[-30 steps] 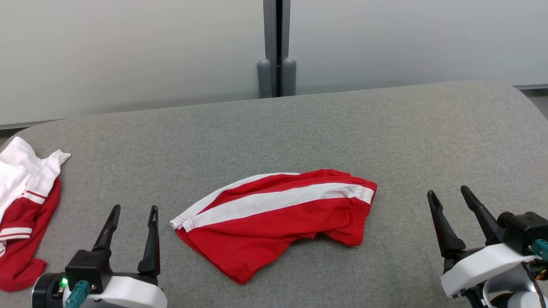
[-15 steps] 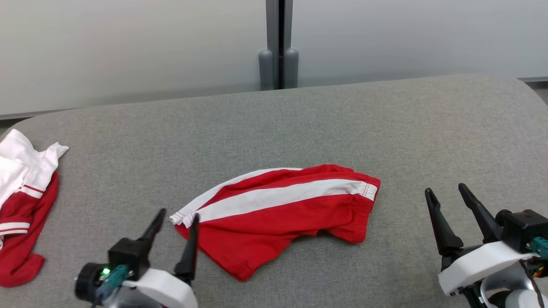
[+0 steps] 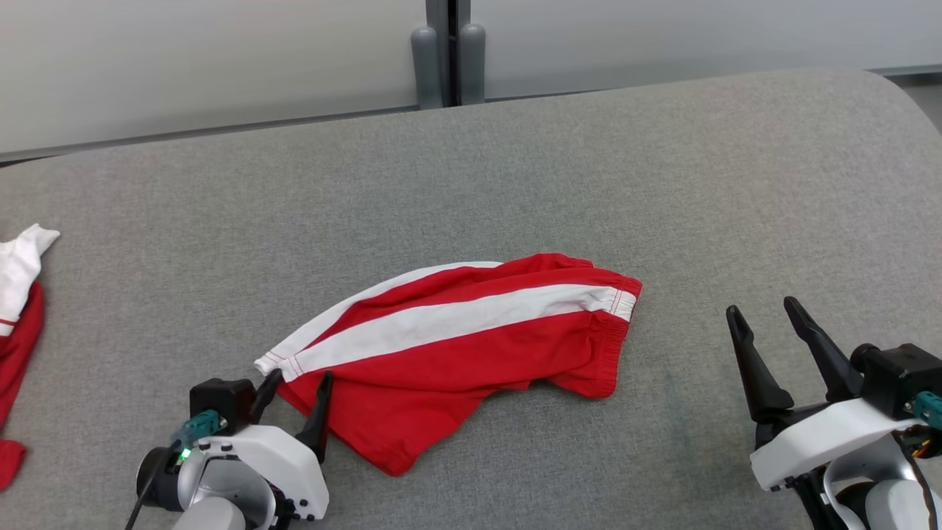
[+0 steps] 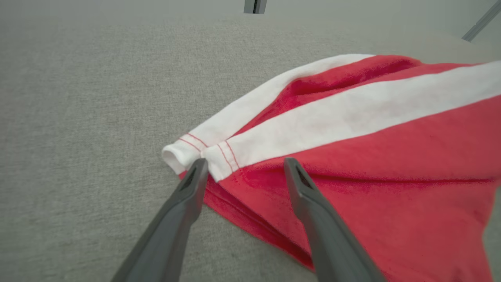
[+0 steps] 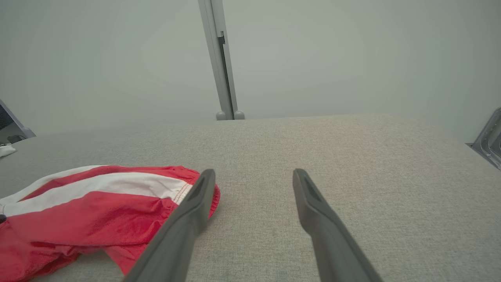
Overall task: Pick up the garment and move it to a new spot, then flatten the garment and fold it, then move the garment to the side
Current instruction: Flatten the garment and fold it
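The garment [image 3: 456, 346], a pair of red shorts with a broad white side stripe, is soft, light and limp. It should drape and sag when lifted, so it is best taken by its firmer edges: the stitched leg hem at one end and the gathered elastic waistband at the other. It lies rumpled and seemingly doubled over near the middle of the grey fabric-covered counter [image 3: 515, 184], hem toward the robot's left.

The left gripper [image 4: 245, 162] has its fingers spread wide on either side of the hem corner. One tip may be touching the cloth, but the wrist view does not settle that.

The right gripper [image 3: 761, 306] hovers well apart from the waistband, its fingers also spread and holding nothing.

Another red-and-white garment [image 3: 18, 309] lies at the counter's far left edge.
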Motion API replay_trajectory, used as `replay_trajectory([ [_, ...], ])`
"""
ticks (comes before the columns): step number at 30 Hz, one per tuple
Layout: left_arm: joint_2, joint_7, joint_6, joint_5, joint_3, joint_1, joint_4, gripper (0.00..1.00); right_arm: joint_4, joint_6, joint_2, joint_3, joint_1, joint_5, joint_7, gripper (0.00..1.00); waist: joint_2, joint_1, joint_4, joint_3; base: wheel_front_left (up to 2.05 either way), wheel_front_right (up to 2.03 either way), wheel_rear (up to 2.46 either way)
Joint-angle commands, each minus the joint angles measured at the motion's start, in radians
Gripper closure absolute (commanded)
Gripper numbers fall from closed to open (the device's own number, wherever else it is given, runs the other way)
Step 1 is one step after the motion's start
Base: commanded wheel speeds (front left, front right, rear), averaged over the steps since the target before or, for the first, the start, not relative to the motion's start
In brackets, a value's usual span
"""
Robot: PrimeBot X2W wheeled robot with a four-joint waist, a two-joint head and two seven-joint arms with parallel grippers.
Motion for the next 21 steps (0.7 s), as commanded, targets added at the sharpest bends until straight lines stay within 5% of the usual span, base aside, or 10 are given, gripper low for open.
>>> replay_trajectory([
  [1, 0.002, -0.010, 0.003, -0.009, 0.009, -0.022, 0.021, 0.00, 0.003, 0.000, -0.007, 0.000, -0.013, 0.005, -0.009, 0.00, 0.0000, 0.0000, -0.008, 0.012, 0.00, 0.00, 0.00],
  [6, -0.005, -0.037, -0.008, -0.011, 0.011, -0.061, 0.082, 0.03, 0.011, 0.000, -0.009, 0.000, -0.024, 0.009, -0.018, 0.00, 0.0000, 0.0000, -0.010, 0.027, 0.00, 0.00, 0.00],
  [10, -0.009, -0.065, -0.015, 0.002, 0.000, -0.078, 0.093, 1.00, 0.019, 0.000, -0.007, -0.002, -0.026, 0.009, -0.022, 0.00, 0.0000, 0.0000, -0.006, 0.031, 0.00, 0.00, 0.00],
  [21, -0.004, -0.094, 0.001, 0.033, -0.026, -0.087, 0.021, 1.00, 0.067, 0.000, -0.022, 0.051, -0.061, 0.039, -0.012, 0.00, 0.0000, 0.0000, 0.040, 0.052, 0.00, 0.00, 0.00],
])
